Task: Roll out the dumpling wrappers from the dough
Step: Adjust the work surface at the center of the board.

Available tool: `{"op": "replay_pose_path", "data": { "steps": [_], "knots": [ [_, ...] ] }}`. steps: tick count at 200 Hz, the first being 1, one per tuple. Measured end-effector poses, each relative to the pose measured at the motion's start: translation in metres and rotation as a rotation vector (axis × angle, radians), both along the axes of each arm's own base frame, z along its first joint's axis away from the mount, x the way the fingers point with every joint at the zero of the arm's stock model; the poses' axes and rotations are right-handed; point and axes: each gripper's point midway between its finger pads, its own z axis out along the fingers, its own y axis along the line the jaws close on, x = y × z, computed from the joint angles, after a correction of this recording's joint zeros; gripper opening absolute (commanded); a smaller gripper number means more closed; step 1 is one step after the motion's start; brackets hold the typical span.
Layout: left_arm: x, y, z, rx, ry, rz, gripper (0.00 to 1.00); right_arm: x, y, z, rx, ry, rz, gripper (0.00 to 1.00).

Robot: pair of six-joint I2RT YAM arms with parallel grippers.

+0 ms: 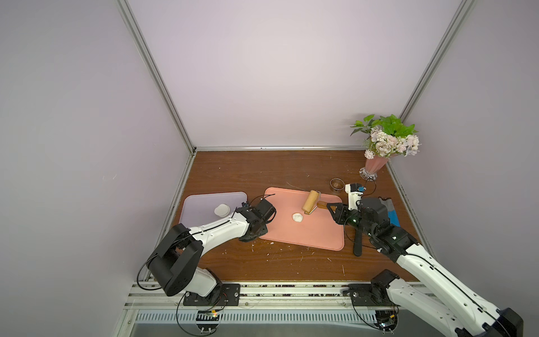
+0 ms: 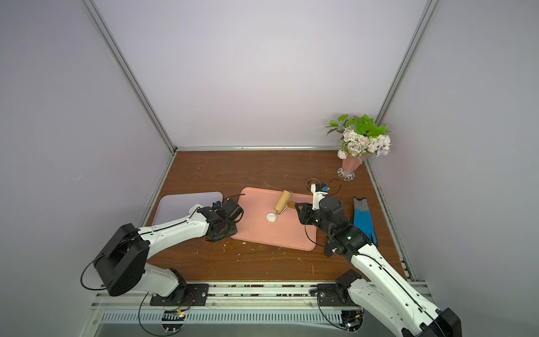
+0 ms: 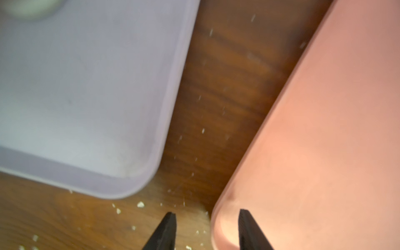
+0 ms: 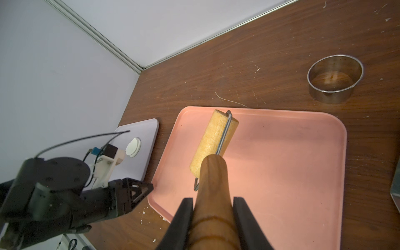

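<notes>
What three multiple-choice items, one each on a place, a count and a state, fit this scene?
1. Where does the dough lie? A. on the pink tray B. on the bare table C. inside the ring
2. How many trays are there? A. one B. two C. three
3. What does the right tool hold? A. nothing B. the ring C. the roller
Key: 1 A, the lump sits on pink; 2 B, only a purple tray lies beside the pink one; 3 C, it clamps the roller's handle.
</notes>
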Motion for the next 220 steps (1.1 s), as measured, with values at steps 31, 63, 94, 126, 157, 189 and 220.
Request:
{"op": "replay_pose_path", "data": {
  "steps": [31, 63, 94, 126, 157, 189, 220],
  "knots": [
    [0.046, -0.016, 0.024, -0.006, -0.063, -0.074, 0.53, -0.001, 0.001, 0.001, 0.008, 0.001, 0.004, 0.00],
    [0.060, -0.019, 0.010, 0.041, -0.031, -0.134, 0.53, -0.003, 0.002, 0.003, 0.019, 0.000, 0.015, 0.00],
    [0.057, -0.015, -0.007, 0.079, 0.015, -0.165, 0.52, -0.005, 0.002, 0.010, 0.034, -0.019, 0.017, 0.00],
    [0.050, -0.014, -0.017, 0.072, 0.037, -0.174, 0.43, -0.006, 0.001, 0.012, 0.037, -0.025, 0.017, 0.00],
    [0.044, -0.016, -0.023, 0.028, 0.031, -0.170, 0.30, -0.006, 0.001, 0.011, 0.035, -0.024, 0.018, 0.00],
    [0.037, -0.015, -0.023, -0.008, 0.017, -0.165, 0.22, -0.003, 0.003, 0.003, 0.007, -0.001, 0.024, 0.00],
    [0.030, -0.014, -0.023, -0.024, 0.015, -0.158, 0.13, 0.003, 0.009, -0.004, -0.051, 0.047, 0.054, 0.00]
  ]
}}
